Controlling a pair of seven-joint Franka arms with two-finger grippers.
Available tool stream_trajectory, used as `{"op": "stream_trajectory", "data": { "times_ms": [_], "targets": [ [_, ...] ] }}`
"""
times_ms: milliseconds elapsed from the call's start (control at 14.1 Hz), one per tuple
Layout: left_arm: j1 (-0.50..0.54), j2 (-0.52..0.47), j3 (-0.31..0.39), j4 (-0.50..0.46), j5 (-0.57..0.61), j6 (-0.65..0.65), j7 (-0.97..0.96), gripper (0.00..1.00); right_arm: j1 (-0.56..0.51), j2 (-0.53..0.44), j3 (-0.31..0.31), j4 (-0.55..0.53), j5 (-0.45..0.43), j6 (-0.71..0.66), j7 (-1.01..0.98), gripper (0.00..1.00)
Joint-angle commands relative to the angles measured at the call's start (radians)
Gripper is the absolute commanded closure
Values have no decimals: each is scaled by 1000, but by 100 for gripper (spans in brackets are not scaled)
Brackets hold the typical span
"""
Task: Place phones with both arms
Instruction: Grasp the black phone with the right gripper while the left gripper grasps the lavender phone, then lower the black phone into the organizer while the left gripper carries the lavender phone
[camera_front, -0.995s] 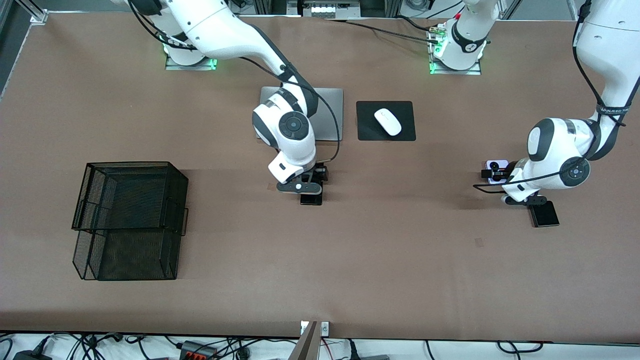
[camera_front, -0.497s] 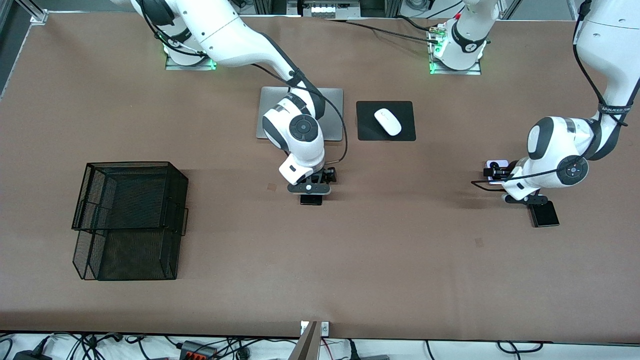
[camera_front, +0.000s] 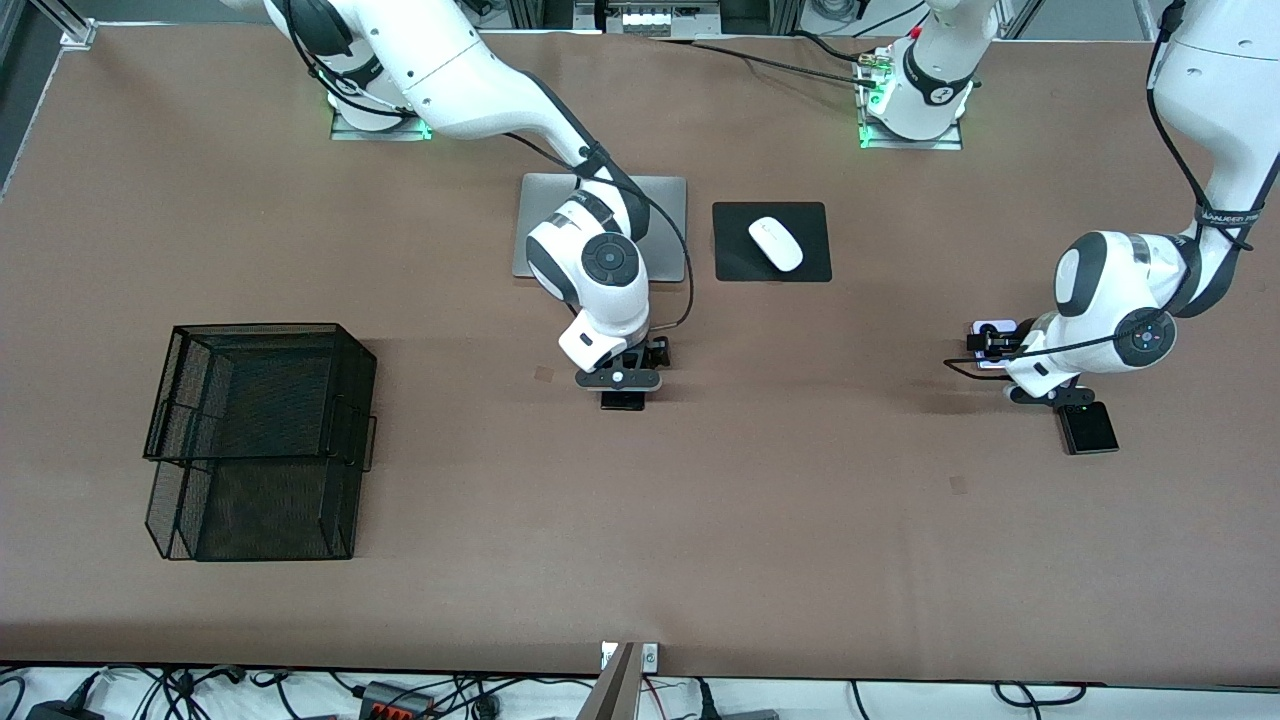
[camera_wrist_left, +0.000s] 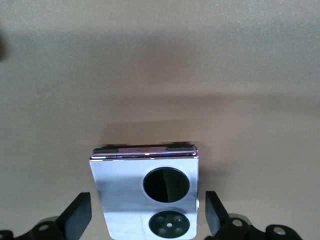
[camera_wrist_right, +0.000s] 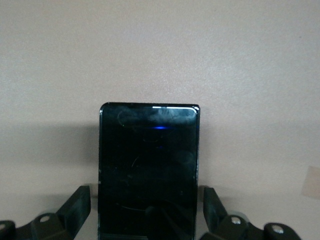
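A: Over the middle of the table, my right gripper (camera_wrist_right: 145, 212) hangs with its fingers (camera_wrist_right: 77, 205) spread wide, one on each long side of the long slim black phone (camera_wrist_right: 148, 170); nothing is grasped yet. That phone (camera_front: 622, 400) lies flat, nearer the front camera than the silver laptop (camera_front: 660, 200).

B: And the left?

A: Toward the left arm's end, my left gripper (camera_wrist_left: 145, 220) is likewise released, straddling the lilac-white phone (camera_wrist_left: 147, 197), which lies lens-side up on the table. I judge both pairs of fingers are set astride the narrow width so that closing pinches the side edges.

B: The third phone?

A: The small black phone (camera_front: 1088, 430) lies flat just beside the left gripper (camera_front: 1040, 395), nearer the front camera, untouched.

B: Room to move?

A: Bare table (camera_front: 800, 520) surrounds both targets. The mouse (camera_front: 776, 243) on its black pad (camera_front: 735, 260) sits between the arms, well apart from either. The black mesh trays (camera_front: 260, 440) stand toward the right arm's end, probably the destination, with an open path from the slim phone.
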Motion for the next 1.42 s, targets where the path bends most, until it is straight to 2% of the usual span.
{"op": "stream_trajectory", "data": {
  "times_ms": [0, 71, 142, 284, 355, 426, 497, 569, 640, 711, 853, 1066, 1279, 1350],
  "targets": [
    [16, 10, -11, -15, 29, 40, 12, 0, 12, 10, -7, 21, -30, -22, 14, 0],
    [18, 15, -11, -15, 29, 42, 12, 0, 19, 11, -7, 21, -30, -22, 14, 0],
    [18, 15, -11, -15, 29, 42, 12, 6, 25, 13, -7, 20, -30, -22, 16, 0],
    [16, 13, -11, -15, 31, 40, 14, 41, 25, 13, -9, 18, -32, -22, 14, 0],
    [16, 12, -11, -15, 29, 39, 29, 53, 25, 11, -9, 18, -32, -23, 11, 0],
    [16, 10, -13, -12, 29, 36, 50, 62, 25, 8, -10, 18, -32, -32, 12, 27],
    [16, 7, -13, -6, 29, 29, 69, 66, 26, 8, -11, 20, -32, -52, 14, 48],
    [16, 4, -13, -3, 29, 17, 83, 69, 26, 7, -12, 20, -33, -63, 14, 63],
    [16, 3, -14, 6, 28, -6, 86, 70, 23, 3, -14, 20, -39, -78, 13, 73],
    [16, 0, -14, 27, 28, -30, 86, 70, 22, -4, -15, 21, -62, -107, 11, 78],
    [7, -2, -28, 78, 28, -108, 86, 70, 8, -42, -17, 23, -81, -137, 9, 82],
    [7, 0, -80, 159, 12, -220, 80, 70, -41, -146, -33, 23, -79, -224, -1, 82],
    [3, 6, -156, 268, 8, -354, 74, 70, -137, -249, -35, 14, -82, -353, -18, 82],
    [1, 7, -190, 294, 6, -386, 68, 70, -185, -283, -32, 12, -75, -405, -79, 82]
  ]
}}
